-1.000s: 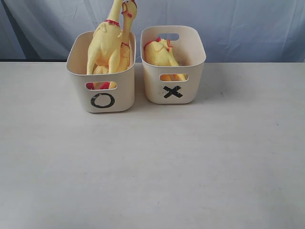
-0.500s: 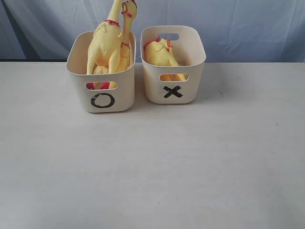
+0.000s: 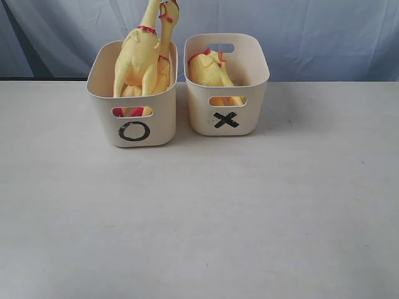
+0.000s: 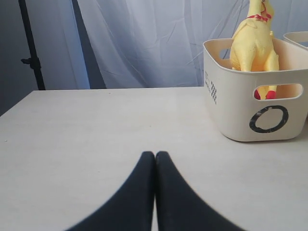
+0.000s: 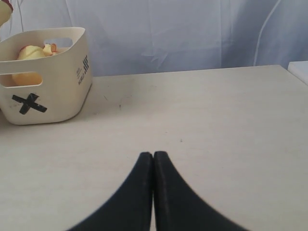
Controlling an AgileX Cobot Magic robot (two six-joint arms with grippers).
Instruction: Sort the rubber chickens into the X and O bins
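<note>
Three binned chickens (image 3: 142, 59), well apart from left tool (image 4: 155, 155), right tool (image 5: 153, 155)

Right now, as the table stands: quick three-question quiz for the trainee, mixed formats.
1. Multiple choice: which bin do the tall chickens stand in? A) O bin B) X bin C) neither.
2. True or false: the left tool and the right tool are both shut and hold nothing.
3. Fill in: in the exterior view, the small chicken lies in the bin on the ___.
Key: 1 A; 2 true; 3 right.
</note>
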